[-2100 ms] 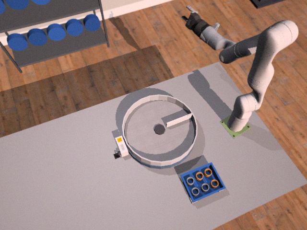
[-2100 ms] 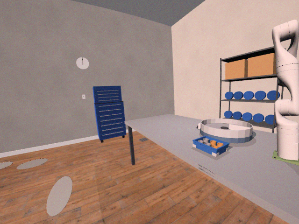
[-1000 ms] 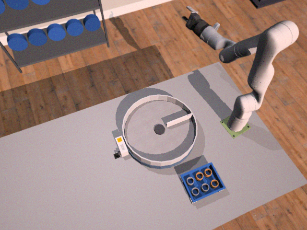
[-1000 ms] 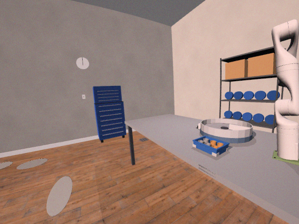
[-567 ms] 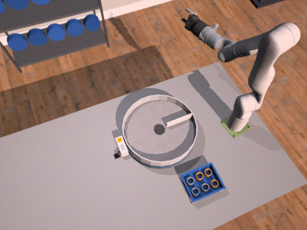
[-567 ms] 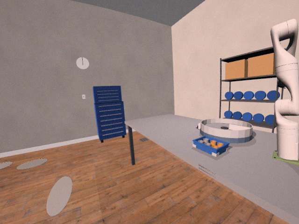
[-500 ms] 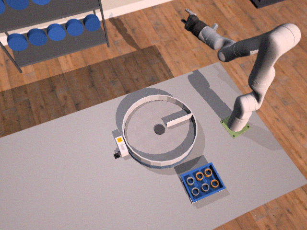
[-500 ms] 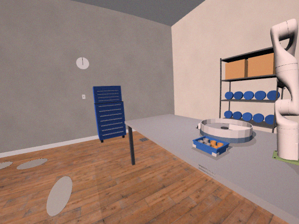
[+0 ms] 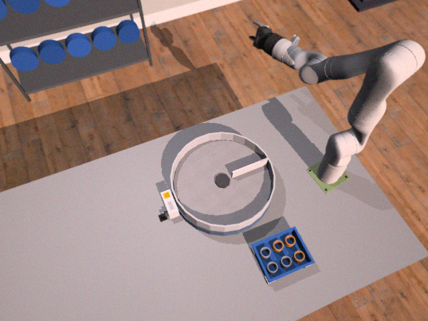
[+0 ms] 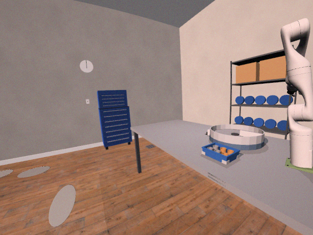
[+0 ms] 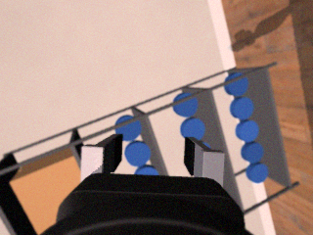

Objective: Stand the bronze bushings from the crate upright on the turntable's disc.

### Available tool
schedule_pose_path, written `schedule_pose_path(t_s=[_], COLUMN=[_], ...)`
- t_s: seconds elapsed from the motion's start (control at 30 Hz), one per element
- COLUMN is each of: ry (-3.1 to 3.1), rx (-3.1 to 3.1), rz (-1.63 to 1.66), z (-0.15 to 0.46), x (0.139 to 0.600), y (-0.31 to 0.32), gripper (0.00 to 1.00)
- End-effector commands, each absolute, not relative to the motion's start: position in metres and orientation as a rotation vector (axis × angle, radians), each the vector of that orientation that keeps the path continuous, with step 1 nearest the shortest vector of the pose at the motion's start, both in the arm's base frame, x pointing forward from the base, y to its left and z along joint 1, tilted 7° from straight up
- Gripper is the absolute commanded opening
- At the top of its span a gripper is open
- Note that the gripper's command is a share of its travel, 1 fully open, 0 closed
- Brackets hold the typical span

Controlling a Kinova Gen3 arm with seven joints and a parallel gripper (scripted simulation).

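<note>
Holding nothing with black two-finger gripper (image 9: 253, 30) (image 10: 291, 91) (image 11: 153, 148), fingers spread wide, beyond grey table (image 9: 103, 241) (image 10: 252, 182). Showing three orange-bronze ring-shaped bushings (image 9: 277, 251) (image 10: 230, 152) inside blue rectangular crate (image 9: 291, 271) (image 10: 214, 154), near round white-walled turntable (image 9: 200, 193) (image 10: 234, 139).

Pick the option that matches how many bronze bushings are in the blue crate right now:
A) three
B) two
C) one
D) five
A: three orange-brown rings, the bronze bushings, stand in the crate, beside three grey ones.
</note>
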State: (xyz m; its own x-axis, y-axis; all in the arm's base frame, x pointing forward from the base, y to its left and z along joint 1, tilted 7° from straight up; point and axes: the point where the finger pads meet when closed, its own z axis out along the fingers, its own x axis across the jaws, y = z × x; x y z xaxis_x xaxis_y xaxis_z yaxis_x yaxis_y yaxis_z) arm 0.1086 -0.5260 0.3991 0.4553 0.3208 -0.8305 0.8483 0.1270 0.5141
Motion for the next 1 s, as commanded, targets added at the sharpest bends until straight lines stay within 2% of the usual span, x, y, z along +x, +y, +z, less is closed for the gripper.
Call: schedule_pose_path(t_s=[0.0,0.97], ry=[1.102,1.149], rx=[1.453,1.501], rz=[-0.517,-0.483], z=[0.404,0.395], x=[0.116,0.129], y=[-0.523,-0.513], gripper=[1.00,1.00])
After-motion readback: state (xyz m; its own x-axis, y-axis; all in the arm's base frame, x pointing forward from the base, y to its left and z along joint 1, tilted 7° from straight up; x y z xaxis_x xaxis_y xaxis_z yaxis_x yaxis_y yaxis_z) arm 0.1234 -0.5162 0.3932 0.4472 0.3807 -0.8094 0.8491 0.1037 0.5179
